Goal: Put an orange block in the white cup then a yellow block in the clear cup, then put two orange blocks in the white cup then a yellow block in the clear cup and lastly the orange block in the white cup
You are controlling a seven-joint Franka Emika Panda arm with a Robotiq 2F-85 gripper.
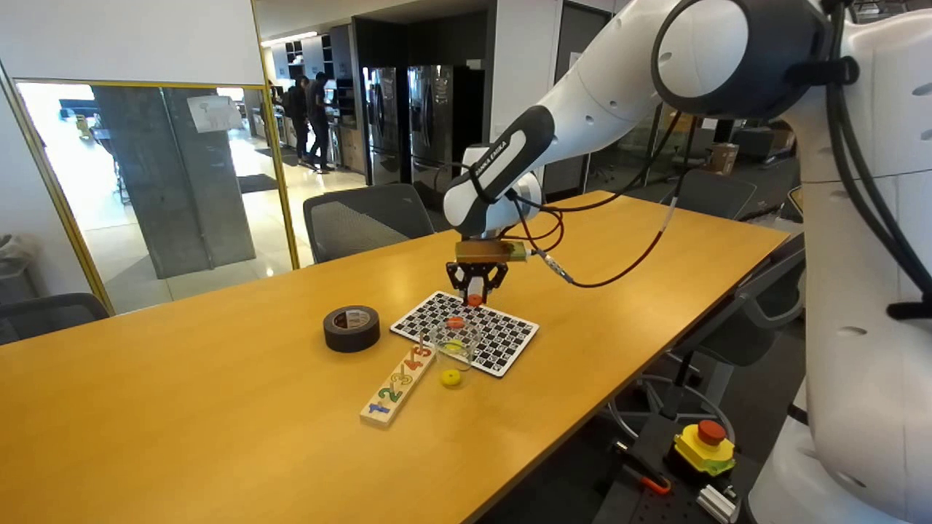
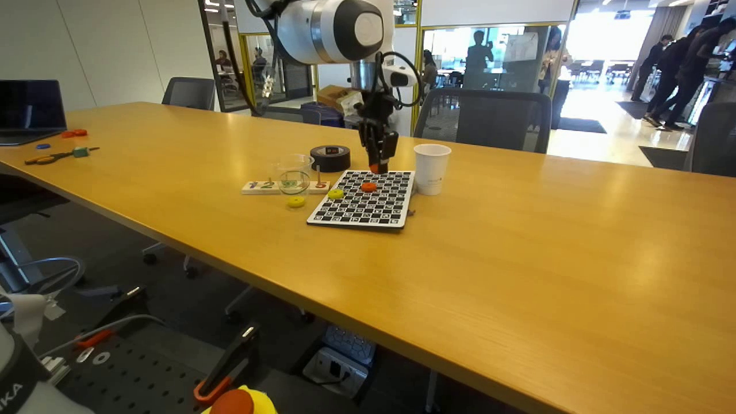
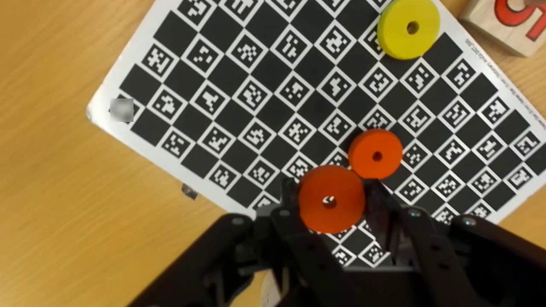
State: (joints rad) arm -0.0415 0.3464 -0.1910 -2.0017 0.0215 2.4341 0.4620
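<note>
In an exterior view, an orange block [image 1: 475, 299] is held between the fingers [image 1: 488, 289], over the checkered board [image 1: 502, 338], between the chair-lined edge of the bench [image 1: 218, 407] and the opposite edge. Second orange block [image 1: 455, 322] is seen flat on the board. A yellow block [image 1: 451, 378] is seen at the bottom of the clear cup [image 1: 457, 360]. Black tape roll [image 1: 351, 329] is located nearer the chair-lined edge.

In an exterior view, the white cup [image 2: 431, 168] is seen upright just beside the board, inside hidden. Laptop [image 2: 31, 109] is seen by the bench's short end.

In the wrist view, the held block is pinched, one finger per side. Second yellow block [image 3: 408, 28] is seen on the board, near the numbered strip [image 3: 509, 32].
</note>
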